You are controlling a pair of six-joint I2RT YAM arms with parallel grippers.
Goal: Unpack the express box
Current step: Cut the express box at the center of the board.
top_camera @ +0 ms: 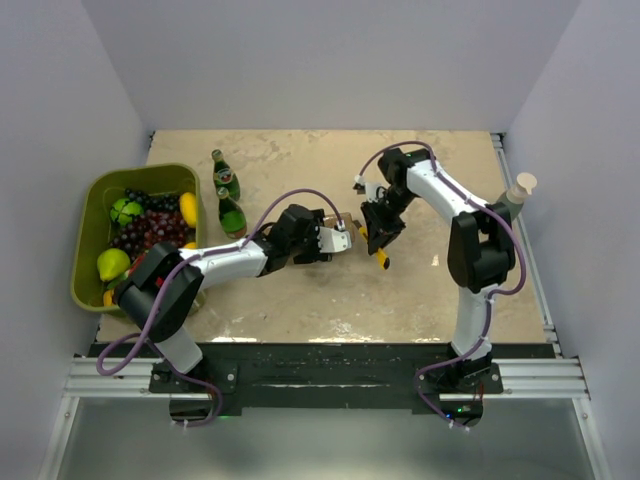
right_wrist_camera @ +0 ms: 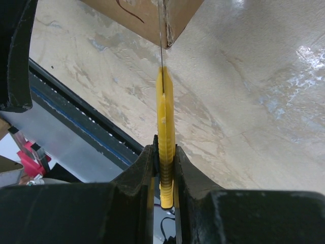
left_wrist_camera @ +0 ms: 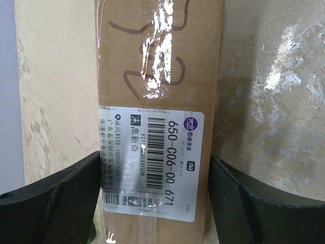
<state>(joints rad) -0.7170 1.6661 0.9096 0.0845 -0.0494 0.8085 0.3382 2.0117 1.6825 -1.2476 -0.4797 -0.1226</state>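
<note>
Express box [left_wrist_camera: 157, 101] lies label-up at mid-table, pinched across its width between the two fingers of the left gripper [left_wrist_camera: 157, 203]. Just beyond it, the right gripper [right_wrist_camera: 165, 152] is clamped tight on a yellow utility knife [right_wrist_camera: 165, 117], whose thin blade [right_wrist_camera: 161, 51] reaches the box's corner. Farther left, two green bottles [top_camera: 231, 213] sit beside a fruit-filled bin [top_camera: 150, 172].

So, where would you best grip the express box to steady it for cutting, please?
Grip the express box across its narrow width, on the two long side faces by the shipping label, from above. It lies flat, label up, slim enough to straddle, as the left gripper does. That leaves the other end free for the utility knife.
</note>
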